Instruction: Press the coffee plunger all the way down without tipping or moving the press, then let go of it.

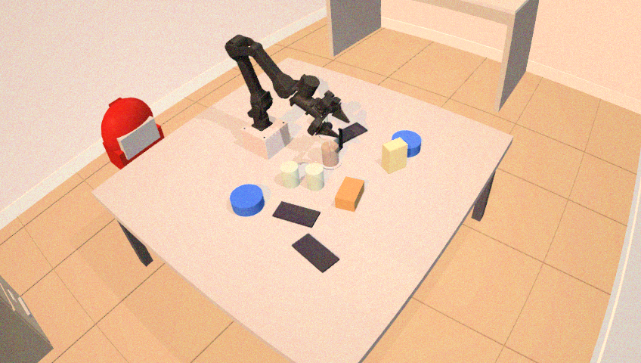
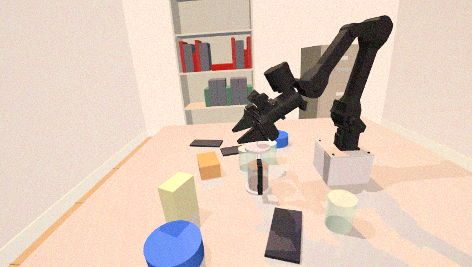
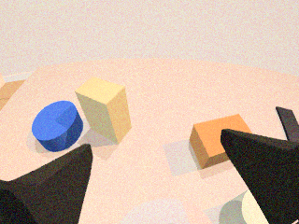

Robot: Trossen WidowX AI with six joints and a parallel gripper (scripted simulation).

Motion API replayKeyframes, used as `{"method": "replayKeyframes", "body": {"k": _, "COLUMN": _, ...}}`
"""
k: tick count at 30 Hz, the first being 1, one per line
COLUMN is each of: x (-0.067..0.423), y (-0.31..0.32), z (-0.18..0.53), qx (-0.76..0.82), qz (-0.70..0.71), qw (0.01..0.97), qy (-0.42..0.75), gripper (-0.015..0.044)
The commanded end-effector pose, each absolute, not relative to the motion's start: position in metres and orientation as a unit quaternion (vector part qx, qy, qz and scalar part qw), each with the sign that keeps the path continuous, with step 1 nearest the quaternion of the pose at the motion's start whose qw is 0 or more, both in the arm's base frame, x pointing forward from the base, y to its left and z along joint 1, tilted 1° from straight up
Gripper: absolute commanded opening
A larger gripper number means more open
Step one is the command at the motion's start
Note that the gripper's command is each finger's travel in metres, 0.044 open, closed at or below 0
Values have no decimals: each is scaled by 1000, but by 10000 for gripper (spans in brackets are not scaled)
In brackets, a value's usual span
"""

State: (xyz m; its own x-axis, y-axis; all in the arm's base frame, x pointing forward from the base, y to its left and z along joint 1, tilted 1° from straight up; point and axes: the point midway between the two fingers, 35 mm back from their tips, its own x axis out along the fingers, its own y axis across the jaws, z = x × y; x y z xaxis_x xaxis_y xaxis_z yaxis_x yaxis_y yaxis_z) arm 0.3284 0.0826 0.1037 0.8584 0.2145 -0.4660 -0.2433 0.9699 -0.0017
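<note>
The glass coffee press (image 1: 329, 156) (image 2: 254, 177) stands upright on the table near the arm's base, its black handle (image 2: 259, 177) facing the exterior camera. Its pale lid (image 2: 257, 147) sits on top of the glass. My gripper (image 1: 343, 128) (image 2: 235, 136) (image 3: 156, 140) is open wide and empty, slanted down just above the lid, with its fingertips past the press.
Close around the press are three pale cups (image 1: 289, 174) (image 1: 314, 175), an orange block (image 1: 348, 193) (image 2: 208, 165) (image 3: 219, 140), a yellow block (image 1: 394, 155) (image 2: 178, 196) (image 3: 105, 108), two blue cylinders (image 1: 406, 143) (image 1: 246, 200), several dark slabs (image 1: 295, 213) (image 2: 284, 235) and the arm's white base (image 1: 270, 139).
</note>
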Motion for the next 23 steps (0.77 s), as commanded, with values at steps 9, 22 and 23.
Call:
{"method": "replayKeyframes", "body": {"k": 9, "x": 312, "y": 81, "z": 145, "qx": -29, "qz": 122, "qw": 963, "qy": 237, "gripper": 440}}
{"method": "replayKeyframes", "body": {"k": 22, "x": 270, "y": 72, "z": 178, "qx": -36, "qz": 121, "qw": 960, "qy": 248, "gripper": 440}}
{"method": "replayKeyframes", "body": {"k": 23, "x": 270, "y": 72, "z": 178, "qx": -36, "qz": 121, "qw": 960, "qy": 248, "gripper": 440}}
